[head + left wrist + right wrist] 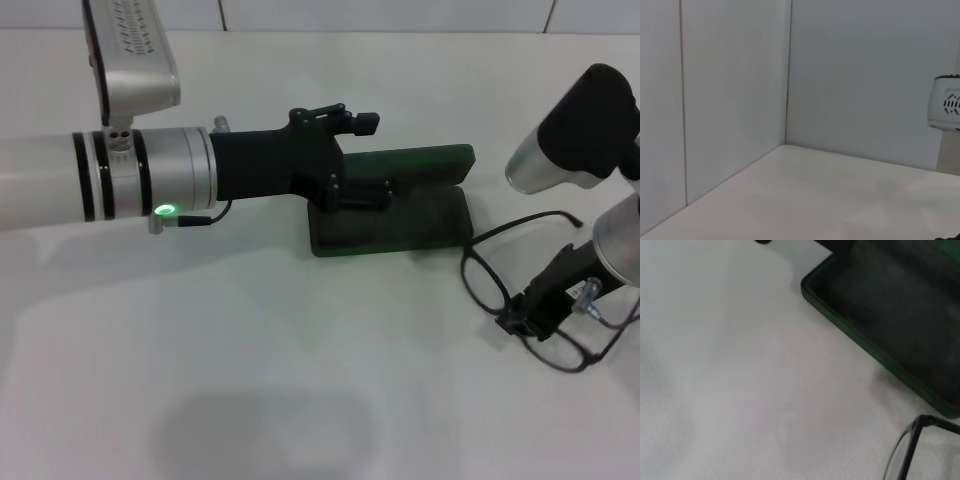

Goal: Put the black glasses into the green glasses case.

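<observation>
Head view | one green glasses case [420, 215] open | one black glasses [500, 275] pinched by right hand [527, 318] | left hand [360, 192] open at case

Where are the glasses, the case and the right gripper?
black glasses [487, 278]: head view, left lens rim.
green glasses case [440, 215]: head view, open tray lining.
right gripper [527, 312]: head view, at the glasses' bridge.

White tabletop [300, 380], pale panelled walls [730, 90] meeting at a corner
</observation>
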`<state>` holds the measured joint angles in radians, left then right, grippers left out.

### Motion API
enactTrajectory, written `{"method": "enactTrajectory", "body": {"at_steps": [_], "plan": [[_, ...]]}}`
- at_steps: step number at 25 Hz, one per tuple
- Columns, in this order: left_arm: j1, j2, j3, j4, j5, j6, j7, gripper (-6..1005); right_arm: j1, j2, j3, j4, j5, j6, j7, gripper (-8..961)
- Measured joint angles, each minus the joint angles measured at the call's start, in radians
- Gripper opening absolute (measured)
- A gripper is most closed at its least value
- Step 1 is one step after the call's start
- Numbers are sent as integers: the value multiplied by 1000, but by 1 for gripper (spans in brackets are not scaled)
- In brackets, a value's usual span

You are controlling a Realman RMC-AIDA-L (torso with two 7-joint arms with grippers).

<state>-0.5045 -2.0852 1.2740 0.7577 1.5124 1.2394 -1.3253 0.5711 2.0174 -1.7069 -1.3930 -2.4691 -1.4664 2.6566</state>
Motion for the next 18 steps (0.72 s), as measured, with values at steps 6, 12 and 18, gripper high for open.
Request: {"method": "enactTrajectory", "body": {"at_steps": [6, 12, 18], "plan": [[-2, -1, -2, 0, 0, 0, 0, 890, -2, 0, 0, 4, -2, 7, -26, 204], [-3, -1, -2, 3, -7, 1, 0, 889, -28, 0, 48, -23, -2, -4, -77, 153], [-4, 1, -4, 13, -45, 35, -56, 889, -123, 4, 221, -148, 41, -65, -203, 122]]}}
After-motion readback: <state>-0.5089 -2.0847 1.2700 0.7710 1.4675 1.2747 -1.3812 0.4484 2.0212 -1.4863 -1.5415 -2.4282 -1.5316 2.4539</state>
